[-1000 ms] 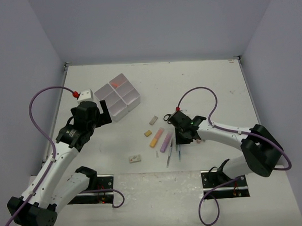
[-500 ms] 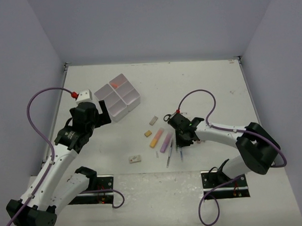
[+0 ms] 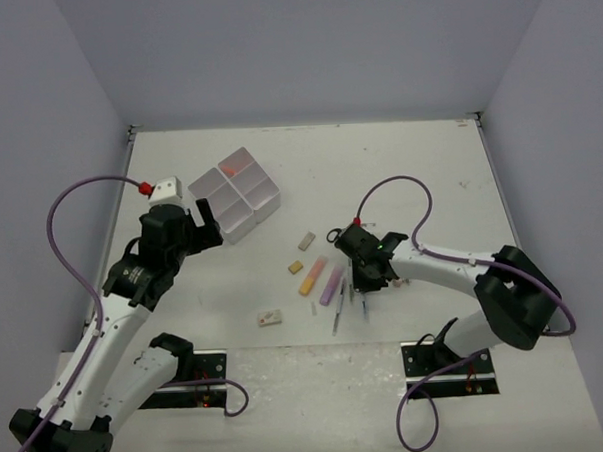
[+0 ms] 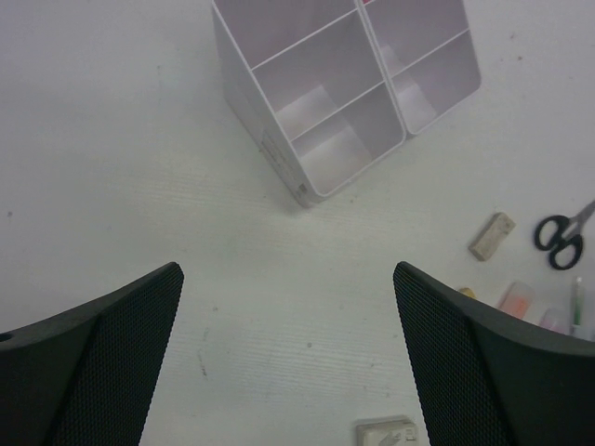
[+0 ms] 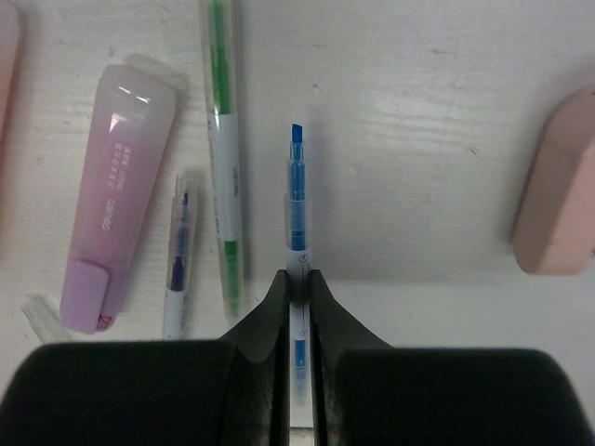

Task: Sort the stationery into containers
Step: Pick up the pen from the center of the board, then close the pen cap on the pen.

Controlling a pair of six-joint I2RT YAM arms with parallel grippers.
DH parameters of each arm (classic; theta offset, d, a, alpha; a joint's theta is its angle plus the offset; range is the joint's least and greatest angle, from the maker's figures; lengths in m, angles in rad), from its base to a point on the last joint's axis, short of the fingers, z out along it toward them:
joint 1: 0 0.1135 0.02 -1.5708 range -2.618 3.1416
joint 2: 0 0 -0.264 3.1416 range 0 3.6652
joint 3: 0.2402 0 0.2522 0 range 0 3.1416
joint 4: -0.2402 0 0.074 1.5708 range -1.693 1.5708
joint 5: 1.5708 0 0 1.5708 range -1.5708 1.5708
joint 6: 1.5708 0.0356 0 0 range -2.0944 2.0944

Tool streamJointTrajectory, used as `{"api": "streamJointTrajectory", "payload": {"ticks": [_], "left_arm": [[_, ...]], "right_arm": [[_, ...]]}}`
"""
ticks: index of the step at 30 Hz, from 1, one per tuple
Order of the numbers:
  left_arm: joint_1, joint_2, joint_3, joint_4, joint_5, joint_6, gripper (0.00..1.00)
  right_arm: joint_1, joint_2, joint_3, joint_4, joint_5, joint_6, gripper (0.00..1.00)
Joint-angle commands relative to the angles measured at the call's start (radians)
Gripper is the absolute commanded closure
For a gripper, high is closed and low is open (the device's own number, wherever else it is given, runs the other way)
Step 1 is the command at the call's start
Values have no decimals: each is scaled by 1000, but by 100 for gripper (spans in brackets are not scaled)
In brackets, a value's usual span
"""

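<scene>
My right gripper (image 5: pixel 297 279) is shut on a thin blue pen (image 5: pixel 296 200) that lies on the table; in the top view the right gripper (image 3: pixel 359 284) is low over the pens. Just left of the blue pen lie a green pen (image 5: pixel 223 186), a purple pen (image 5: pixel 178 246) and a pink-purple highlighter (image 5: pixel 112 195). The two joined white containers (image 3: pixel 235 194) stand at the back left, one holding something orange. My left gripper (image 4: pixel 286 274) hangs open above bare table, just in front of the containers (image 4: pixel 344 93), with nothing between its fingers.
Black-handled scissors (image 3: pixel 334 235), a beige eraser (image 3: pixel 305 242), a small tan eraser (image 3: pixel 295 268) and an orange highlighter (image 3: pixel 312 276) lie mid-table. A white eraser (image 3: pixel 270 316) sits nearer the front. A pale pink block (image 5: pixel 558 195) lies right of the held pen.
My right gripper's jaws have closed onto the blue pen. The left arm has shifted slightly, its gripper still open.
</scene>
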Motion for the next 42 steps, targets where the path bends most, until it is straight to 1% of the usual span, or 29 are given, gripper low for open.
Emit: {"api": "streamJointTrajectory", "payload": {"ticks": [1, 3, 4, 5, 7, 8, 10, 12, 14, 15, 18, 21, 22, 24, 25, 27, 32, 35, 42], "left_arm": [[-29, 25, 88, 47, 91, -86, 7], [-197, 94, 104, 45, -9, -155, 7], [-275, 119, 116, 43, -114, -217, 6], [-373, 154, 140, 37, -183, -262, 6], [-538, 253, 178, 16, -287, -373, 5], [-601, 302, 189, 8, -323, -425, 4], [-678, 400, 193, 8, -349, -513, 5], [-737, 473, 197, 8, -372, -634, 7], [-784, 543, 214, -5, -380, -697, 15], [-805, 578, 229, -10, -380, -721, 21], [-845, 660, 252, -13, -383, -755, 24], [-882, 711, 260, -20, -397, -795, 35], [-890, 725, 262, -21, -396, -803, 41], [-903, 766, 273, -46, -395, -829, 58], [-905, 782, 280, -61, -396, -845, 62], [-910, 814, 289, -96, -398, -880, 62], [-925, 872, 300, -109, -375, -901, 58], [-931, 906, 297, -114, -357, -920, 58], [-952, 925, 293, -113, -340, -943, 60]], "right_arm": [[4, -180, 81, -182, 135, 17, 100], [4, -285, 111, -229, 177, 11, 100], [4, -313, 129, -256, 187, 5, 100], [4, -343, 139, -273, 197, 2, 100], [3, -406, 157, -306, 228, 0, 100], [3, -434, 164, -322, 244, 0, 100], [2, -481, 171, -347, 267, 1, 100], [1, -544, 163, -359, 281, -12, 100], [-1, -572, 149, -358, 284, -15, 100], [-1, -579, 143, -359, 287, -15, 100], [-2, -592, 124, -359, 289, -16, 100], [-1, -608, 103, -358, 292, -9, 100], [-1, -610, 103, -357, 291, -10, 100], [-1, -615, 103, -351, 292, -16, 100], [-1, -617, 102, -348, 295, -19, 100], [-2, -620, 97, -344, 297, -21, 100], [-2, -627, 89, -332, 287, -32, 100], [-1, -637, 85, -329, 288, -34, 100], [-2, -651, 73, -306, 268, -53, 100]]}}
